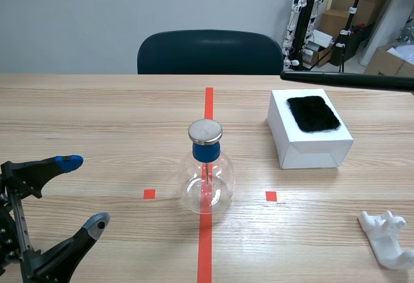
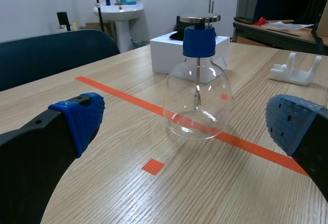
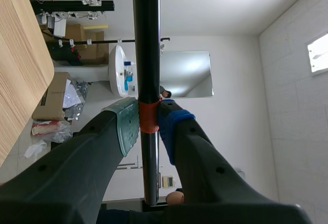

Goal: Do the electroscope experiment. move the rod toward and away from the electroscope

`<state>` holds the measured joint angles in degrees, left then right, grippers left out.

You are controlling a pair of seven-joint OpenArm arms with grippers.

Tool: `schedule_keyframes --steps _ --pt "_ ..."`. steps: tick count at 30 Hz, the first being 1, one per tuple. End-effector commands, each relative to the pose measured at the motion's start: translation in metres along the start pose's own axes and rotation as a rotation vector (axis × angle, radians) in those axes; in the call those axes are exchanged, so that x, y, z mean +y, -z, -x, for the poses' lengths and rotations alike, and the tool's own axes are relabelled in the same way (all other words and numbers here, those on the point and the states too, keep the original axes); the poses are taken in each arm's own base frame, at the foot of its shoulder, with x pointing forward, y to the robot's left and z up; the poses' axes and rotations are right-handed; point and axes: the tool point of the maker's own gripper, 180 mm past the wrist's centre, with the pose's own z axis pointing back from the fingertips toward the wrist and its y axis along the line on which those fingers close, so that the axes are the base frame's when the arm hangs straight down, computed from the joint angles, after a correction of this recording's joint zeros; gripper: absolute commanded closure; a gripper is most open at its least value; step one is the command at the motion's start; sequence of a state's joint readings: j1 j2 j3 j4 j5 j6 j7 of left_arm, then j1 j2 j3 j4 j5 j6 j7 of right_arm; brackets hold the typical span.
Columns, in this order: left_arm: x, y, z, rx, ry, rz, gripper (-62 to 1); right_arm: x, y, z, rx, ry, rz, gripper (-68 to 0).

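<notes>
The electroscope [image 1: 206, 169] is a clear glass flask with a blue neck and a flat metal cap, standing on the red tape line mid-table; in the left wrist view the electroscope [image 2: 197, 85] stands ahead of my open left gripper [image 2: 189, 126]. That left gripper [image 1: 74, 195] hovers low over the table's near left, holding nothing. A black rod [image 1: 349, 80] comes in from the right, high above the table, its tip over the white box's far edge. In the right wrist view my right gripper [image 3: 148, 124] is shut on the rod [image 3: 146, 39] at its orange band.
A white box [image 1: 309, 134] with a black fur pad [image 1: 313, 113] on top stands right of the flask. A white plastic stand [image 1: 388, 237] lies at the near right. A dark chair [image 1: 210, 51] sits across the table.
</notes>
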<state>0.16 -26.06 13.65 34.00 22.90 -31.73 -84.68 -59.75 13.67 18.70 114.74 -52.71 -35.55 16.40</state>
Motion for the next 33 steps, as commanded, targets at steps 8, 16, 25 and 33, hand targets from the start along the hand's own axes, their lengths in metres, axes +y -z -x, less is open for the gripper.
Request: schedule_keyframes --steps 8,16,25,33 --pt "0.004 0.001 -0.009 -0.033 0.012 -0.001 -62.3 -0.008 0.001 0.002 0.006 -0.008 0.027 -0.6" --pt "0.004 0.001 -0.009 -0.033 0.012 -0.001 -62.3 -0.009 0.001 0.006 0.024 -0.004 0.029 -0.6" --pt "0.004 0.001 -0.009 -0.033 0.012 -0.001 -62.3 -0.010 0.003 0.010 0.049 -0.005 0.039 -0.6" --pt "0.004 0.001 -0.009 -0.033 0.012 -0.001 -62.3 -0.026 0.025 0.012 0.036 -0.052 0.119 -0.6"
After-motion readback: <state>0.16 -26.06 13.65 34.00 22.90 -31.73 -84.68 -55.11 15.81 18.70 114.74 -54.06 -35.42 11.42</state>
